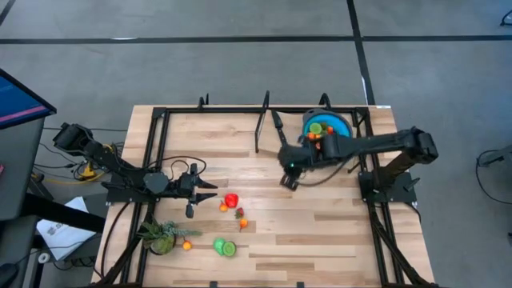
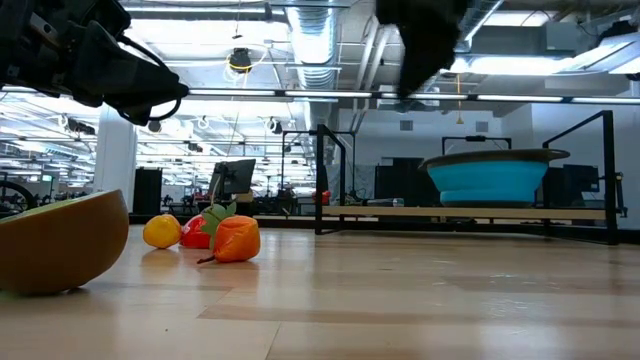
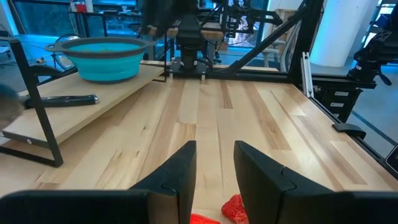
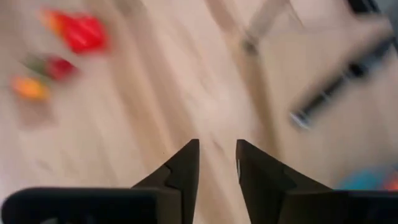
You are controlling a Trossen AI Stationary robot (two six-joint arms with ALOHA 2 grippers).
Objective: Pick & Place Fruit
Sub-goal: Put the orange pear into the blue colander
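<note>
Bottom of the high view: green fruit [image 1: 225, 248]. Above it, red fruit [image 1: 231, 200] sits right of the left gripper [image 1: 210, 185], the nearer arm, jaws slightly apart, empty. Right gripper [image 1: 286, 183] centre frame, narrowly open, empty. Blue bowl [image 1: 339, 125] upper right.

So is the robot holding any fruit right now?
No. The left gripper and the right gripper both show bare wood between their fingers. The red fruit lies on the table.
</note>
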